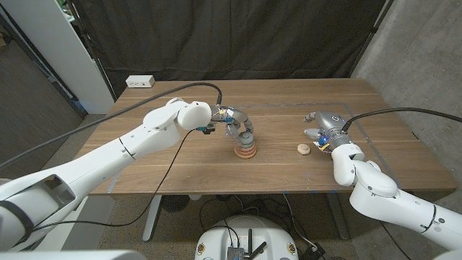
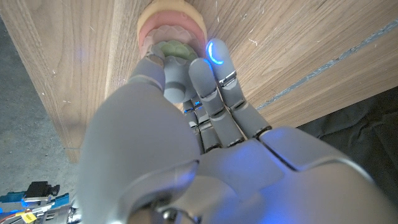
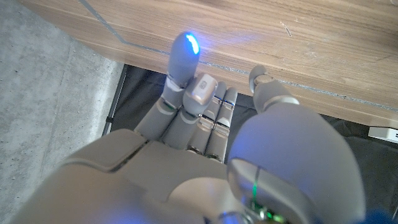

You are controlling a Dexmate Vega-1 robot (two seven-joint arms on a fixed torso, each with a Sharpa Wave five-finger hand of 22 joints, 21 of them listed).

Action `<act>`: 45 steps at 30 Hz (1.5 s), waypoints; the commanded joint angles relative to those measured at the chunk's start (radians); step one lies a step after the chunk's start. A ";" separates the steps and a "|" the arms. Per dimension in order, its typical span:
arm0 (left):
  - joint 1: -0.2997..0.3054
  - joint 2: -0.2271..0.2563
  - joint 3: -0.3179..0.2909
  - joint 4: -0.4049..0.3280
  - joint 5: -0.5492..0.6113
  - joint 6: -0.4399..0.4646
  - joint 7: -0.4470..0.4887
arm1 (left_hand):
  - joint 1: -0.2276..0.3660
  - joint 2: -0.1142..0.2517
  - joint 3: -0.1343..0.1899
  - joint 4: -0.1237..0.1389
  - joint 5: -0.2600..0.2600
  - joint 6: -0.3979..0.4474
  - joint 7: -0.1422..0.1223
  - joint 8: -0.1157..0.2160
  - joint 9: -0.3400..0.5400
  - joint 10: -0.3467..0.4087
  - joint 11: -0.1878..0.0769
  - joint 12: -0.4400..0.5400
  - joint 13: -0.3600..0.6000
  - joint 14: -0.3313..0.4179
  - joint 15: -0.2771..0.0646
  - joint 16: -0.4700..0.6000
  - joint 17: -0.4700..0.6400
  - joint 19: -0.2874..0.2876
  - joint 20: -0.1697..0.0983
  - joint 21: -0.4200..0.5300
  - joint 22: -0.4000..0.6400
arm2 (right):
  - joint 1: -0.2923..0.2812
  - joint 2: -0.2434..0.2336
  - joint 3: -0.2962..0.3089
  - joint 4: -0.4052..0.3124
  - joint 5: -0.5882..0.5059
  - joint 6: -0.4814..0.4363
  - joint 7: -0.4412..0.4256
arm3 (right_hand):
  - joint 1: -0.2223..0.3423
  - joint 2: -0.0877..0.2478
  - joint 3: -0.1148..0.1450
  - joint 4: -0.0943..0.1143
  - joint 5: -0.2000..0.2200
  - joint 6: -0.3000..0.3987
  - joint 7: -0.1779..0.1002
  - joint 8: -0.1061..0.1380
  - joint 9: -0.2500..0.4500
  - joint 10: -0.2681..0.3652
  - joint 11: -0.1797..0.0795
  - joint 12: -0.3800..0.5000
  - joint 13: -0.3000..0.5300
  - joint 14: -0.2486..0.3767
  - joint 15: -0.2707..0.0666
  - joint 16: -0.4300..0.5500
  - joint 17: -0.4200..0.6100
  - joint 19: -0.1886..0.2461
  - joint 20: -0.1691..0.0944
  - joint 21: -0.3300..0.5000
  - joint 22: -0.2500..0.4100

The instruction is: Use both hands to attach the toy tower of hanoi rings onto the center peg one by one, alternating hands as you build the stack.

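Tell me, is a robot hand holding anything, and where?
The left hand is letting go of a greenish ring atop the ring stack. The right hand holds nothing.

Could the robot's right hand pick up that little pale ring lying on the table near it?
Probably yes. The loose ring lies on bare table just beside the right hand, with nothing between them. The left hand is busy over at the stack, out of the way.
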 commanded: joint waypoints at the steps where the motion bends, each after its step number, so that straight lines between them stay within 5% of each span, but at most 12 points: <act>1: -0.013 -0.002 0.006 -0.013 0.064 -0.012 -0.025 | -0.032 -0.010 -0.013 0.004 -0.007 -0.024 -0.003 -0.003 -0.001 -0.028 0.004 -0.009 0.002 -0.007 -0.057 -0.001 0.003 -0.008 -0.092 -0.005 0.001 | 0.005 0.002 -0.001 0.004 0.005 0.002 -0.004 | -0.006 0.003 0.011 0.000 0.000 0.007 0.003 0.000 0.006 0.008 -0.003 0.001 0.004 -0.005 -0.001 0.009 0.002 0.011 0.000 0.002 0.000; 12: 0.002 0.012 -0.018 -0.041 0.083 -0.008 -0.049 | -0.069 -0.025 -0.027 0.007 -0.012 -0.067 -0.012 -0.006 -0.007 -0.069 0.004 -0.017 -0.002 -0.020 -0.057 -0.012 -0.004 -0.019 -0.091 -0.018 0.000 | 0.005 0.002 -0.002 0.003 0.004 -0.002 -0.007 | -0.006 0.004 0.013 -0.002 0.001 0.005 0.001 -0.001 0.006 0.005 -0.001 -0.001 0.005 -0.005 -0.001 0.011 0.003 0.011 0.000 0.002 0.000; 30: 0.140 0.112 -0.163 -0.146 0.035 0.149 0.024 | -0.076 -0.018 -0.024 0.002 -0.011 -0.072 -0.007 0.001 -0.012 -0.072 0.006 -0.011 -0.007 -0.025 -0.057 -0.014 -0.003 -0.019 -0.095 -0.024 0.002 | 0.012 0.003 0.007 0.021 0.002 0.061 -0.028 | -0.007 -0.004 0.015 -0.005 -0.001 -0.015 0.004 -0.010 0.006 -0.024 -0.004 -0.011 0.003 -0.008 -0.001 0.012 0.002 0.011 0.000 0.002 0.001; 45: 0.315 0.176 -0.270 -0.223 0.043 0.342 0.232 | -0.081 -0.008 -0.020 -0.006 -0.010 -0.069 -0.016 0.007 -0.017 -0.070 -0.006 -0.004 -0.015 -0.022 -0.057 -0.011 0.003 -0.010 -0.094 -0.023 0.006 | 0.002 0.011 0.039 0.039 0.041 0.135 -0.022 | -0.006 -0.009 0.017 -0.006 -0.001 -0.026 0.010 -0.013 0.007 -0.043 0.001 -0.012 0.001 -0.012 -0.001 0.013 0.002 0.009 0.000 0.001 0.001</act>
